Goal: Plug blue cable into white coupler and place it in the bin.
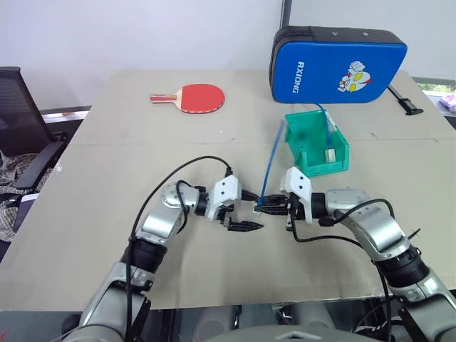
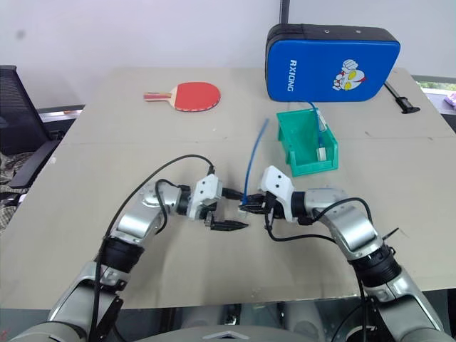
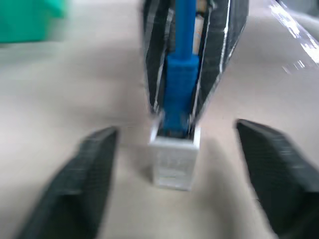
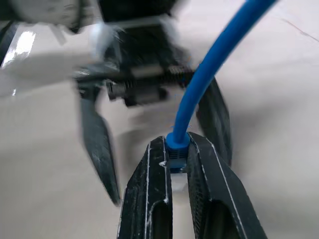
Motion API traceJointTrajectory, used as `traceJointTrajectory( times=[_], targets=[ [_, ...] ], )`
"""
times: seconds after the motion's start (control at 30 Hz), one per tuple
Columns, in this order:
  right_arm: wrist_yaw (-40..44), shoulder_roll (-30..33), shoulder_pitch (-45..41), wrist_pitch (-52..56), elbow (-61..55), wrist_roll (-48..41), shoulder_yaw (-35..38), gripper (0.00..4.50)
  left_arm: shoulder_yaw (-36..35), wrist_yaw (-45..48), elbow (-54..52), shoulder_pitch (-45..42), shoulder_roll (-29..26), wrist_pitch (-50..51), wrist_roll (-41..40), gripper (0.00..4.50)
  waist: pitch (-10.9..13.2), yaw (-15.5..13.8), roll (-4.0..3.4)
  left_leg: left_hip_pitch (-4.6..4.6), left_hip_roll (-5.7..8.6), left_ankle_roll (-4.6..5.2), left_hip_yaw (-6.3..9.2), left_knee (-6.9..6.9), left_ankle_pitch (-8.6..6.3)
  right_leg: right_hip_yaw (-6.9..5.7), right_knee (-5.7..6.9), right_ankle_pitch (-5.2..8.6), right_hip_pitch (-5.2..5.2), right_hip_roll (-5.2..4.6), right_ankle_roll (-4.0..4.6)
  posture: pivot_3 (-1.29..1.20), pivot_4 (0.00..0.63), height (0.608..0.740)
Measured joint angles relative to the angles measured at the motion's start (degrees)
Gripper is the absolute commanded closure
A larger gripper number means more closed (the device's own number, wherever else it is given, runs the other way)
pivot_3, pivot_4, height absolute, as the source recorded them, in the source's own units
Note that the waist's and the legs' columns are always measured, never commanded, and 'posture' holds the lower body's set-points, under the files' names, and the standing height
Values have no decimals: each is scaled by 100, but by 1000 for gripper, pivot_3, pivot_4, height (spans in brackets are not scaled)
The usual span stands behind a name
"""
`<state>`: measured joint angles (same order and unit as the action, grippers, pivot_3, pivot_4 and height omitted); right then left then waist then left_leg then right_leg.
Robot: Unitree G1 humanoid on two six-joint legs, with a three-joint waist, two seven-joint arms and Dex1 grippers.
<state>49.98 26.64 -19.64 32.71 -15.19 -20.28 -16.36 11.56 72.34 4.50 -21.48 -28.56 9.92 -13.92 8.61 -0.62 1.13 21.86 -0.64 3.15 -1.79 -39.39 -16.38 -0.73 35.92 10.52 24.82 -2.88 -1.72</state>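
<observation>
Grippers, mid-table: right gripper [image 1: 274,207] clenched on blue cable [image 1: 270,165] at its plug end; white coupler [image 3: 173,158] fitted on the plug, hanging past the fingertips. Left gripper [image 1: 242,226] just beside, fingers spread wide, touching nothing. Cable rises from the grip toward green bin [image 1: 340,163], which stands near behind and holds another cable. Far side: red paddle [image 1: 192,97], blue padded case [image 1: 335,66].
</observation>
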Motion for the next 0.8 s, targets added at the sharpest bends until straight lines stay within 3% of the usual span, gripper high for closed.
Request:
traceJointTrajectory(
  times=[0.17, 0.3, 0.4, 0.5, 0.53, 0.57, 0.8],
  targets=[
    [-955, 12, 155, 1019, -1071, -1047, 1749, 4500, -829, -1032, -1616, 1071, 3, 956, -691, 126, 11, -5, -8, 24, 4, -1, 1, 1, -1, -3, -8, -13, 20, -27, -22, 0, 150, 731],
    [-1647, 257, -589, 1886, -1102, -1820, 2927, 4500, -1238, -1659, -2570, 1631, 183, 1259, -1225, 126, 12, -9, -9, 19, 5, -2, 1, 1, -1, -3, -7, -1, 18, -29, 1, 0, 150, 731],
    [-1907, 488, -1398, 2299, -325, -1987, 3202, 4500, -1315, -1862, -3009, 1793, 156, 1443, -1466, 126, 13, -1, -11, 12, 5, -1, -2, 4, 0, -2, -4, 0, 17, -11, 3, 0, 150, 731],
    [-1802, 838, -2118, 2301, 1013, -1627, 2880, 4500, -1346, -1984, -3122, 1847, 142, 1445, -1559, 126, 14, 6, -12, 3, 6, 0, -10, 8, 0, 5, -4, 0, 12, 4, 5, 0, 150, 731],
    [-1687, 895, -2339, 2233, 1490, -1459, 2691, 3696, -1353, -2035, -3124, 1845, 148, 1444, -1564, 35, 14, 14, -12, 3, 6, 0, -13, 9, 0, 9, -4, 0, 13, 7, 5, 0, 150, 731],
    [-1483, 927, -2660, 2051, 2241, -1166, 2382, 3375, -1367, -2137, -3128, 1822, 182, 1439, -1592, 35, 14, 35, -12, 2, 6, 0, -21, 10, 0, 15, -5, -1, 14, 9, 6, 0, 150, 731],
    [-772, 928, -3133, 1393, 3976, -546, 1782, 1146, -1388, -2425, -3337, 1862, 218, 1435, -1742, 35, 18, 63, -14, 55, 7, 4, -24, 18, -2, 21, -14, -15, 56, 3, -19, 0, 150, 731]
  ],
)
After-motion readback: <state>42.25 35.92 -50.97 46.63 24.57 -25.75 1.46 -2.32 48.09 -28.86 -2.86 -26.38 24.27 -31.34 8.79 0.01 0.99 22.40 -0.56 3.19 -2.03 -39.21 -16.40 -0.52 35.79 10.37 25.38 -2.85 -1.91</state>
